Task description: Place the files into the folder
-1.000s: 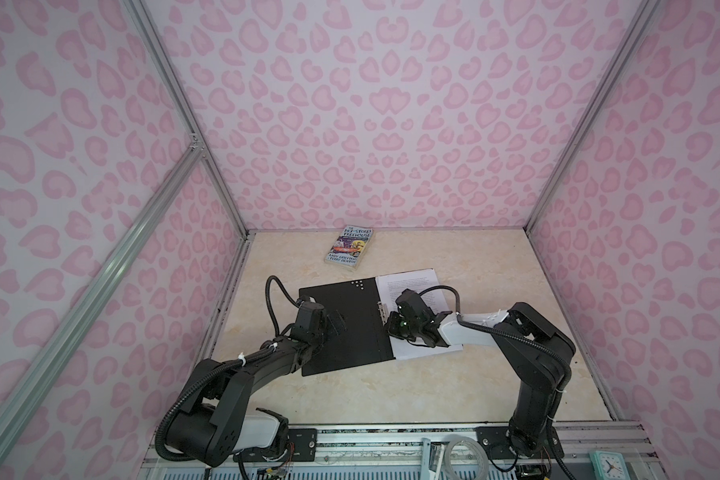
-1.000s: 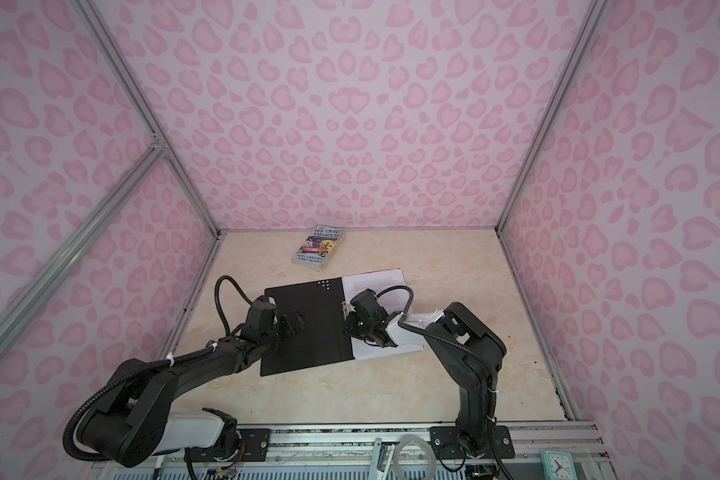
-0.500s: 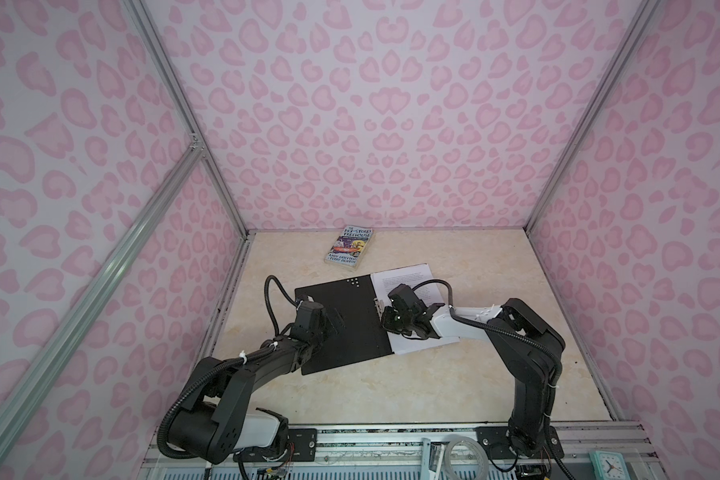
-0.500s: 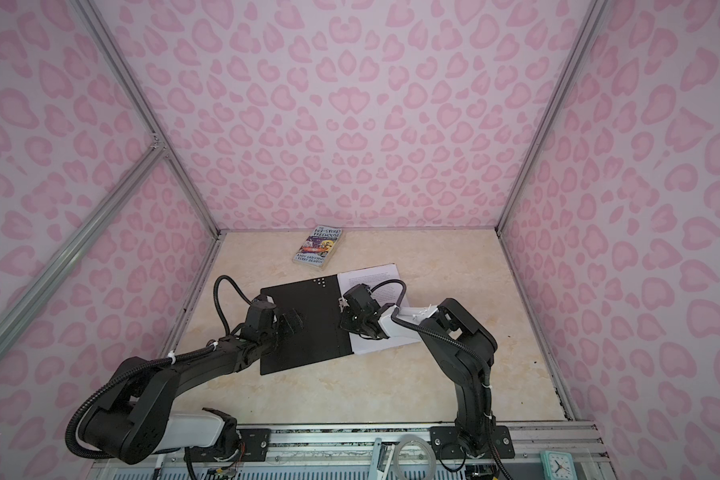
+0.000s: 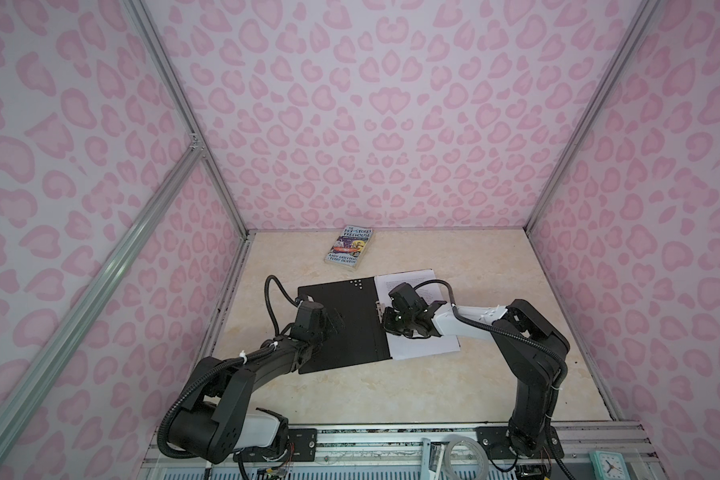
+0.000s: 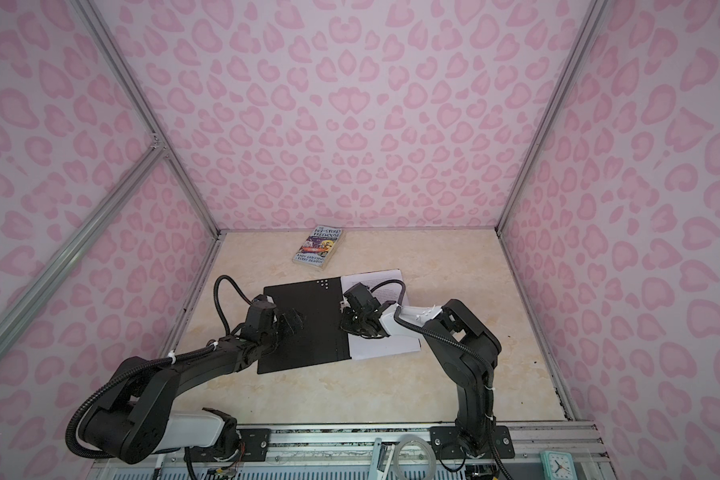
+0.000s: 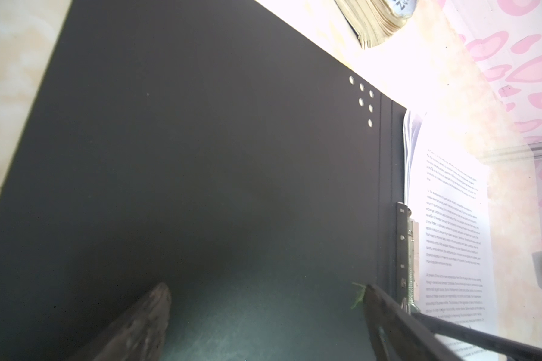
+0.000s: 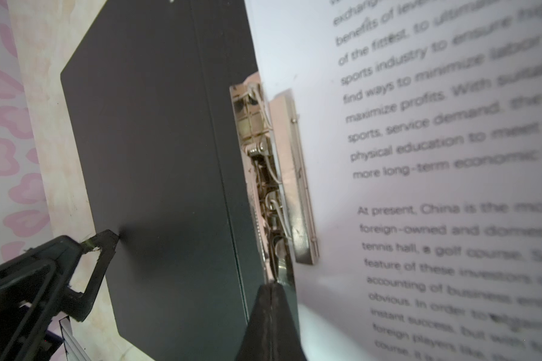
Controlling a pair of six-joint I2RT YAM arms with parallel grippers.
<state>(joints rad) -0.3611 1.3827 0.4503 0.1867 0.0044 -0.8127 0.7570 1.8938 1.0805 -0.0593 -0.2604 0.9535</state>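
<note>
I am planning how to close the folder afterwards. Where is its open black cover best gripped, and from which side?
Probably the free long edge of the black cover, farthest from the metal clip, approached from the left by the open left gripper. The cover lies flat and thin on the table, hinged beside the clip, so only that edge can lift.

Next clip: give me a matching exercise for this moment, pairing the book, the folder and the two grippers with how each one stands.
Things:
1. paperback book
2. folder
3. left gripper
4. right gripper

States:
A. shut, tip at the metal spine clip
B. lies open, black inside up
C. open, over the bare black cover
D. colourful cover up, lying apart from the rest

Pairs: 1-D, 2-B, 3-C, 4-A
</note>
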